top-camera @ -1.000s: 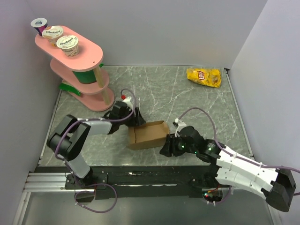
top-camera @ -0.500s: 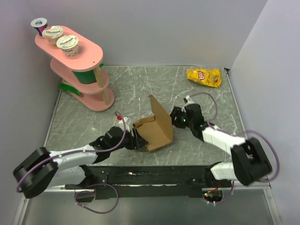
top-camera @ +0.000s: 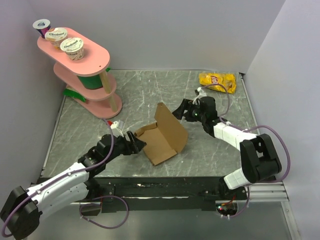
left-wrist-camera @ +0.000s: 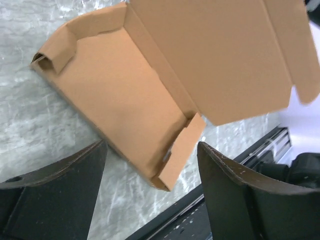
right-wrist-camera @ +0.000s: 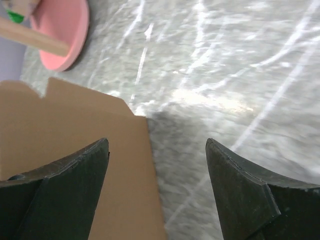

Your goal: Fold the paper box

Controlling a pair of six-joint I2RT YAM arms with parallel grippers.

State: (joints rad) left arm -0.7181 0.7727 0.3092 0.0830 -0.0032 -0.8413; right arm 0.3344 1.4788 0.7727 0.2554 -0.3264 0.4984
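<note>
Pale grey walls (top-camera: 175,30) enclose a marble-patterned table (top-camera: 150,90).

I see the yellow chip bag (top-camera: 217,82) lying flat just beyond and to the right of the right gripper (top-camera: 181,111), near the far right corner of the grey marbled table (top-camera: 150,87). The pink tiered stand (top-camera: 85,75) sits well beyond the left gripper (top-camera: 139,145) and off to its left — oval tiers joined by a wooden post (top-camera: 114,97) and green pieces (top-camera: 92,81). Three yogurt cups (top-camera: 56,34) stand in a row on the top tier, lids up. On my right wrist feed, the stand's pink base (right-wrist-camera: 62,30) and the post show ahead and to the left of that gripper — the brown cardboard box and marbled surface fill the rest.
</note>
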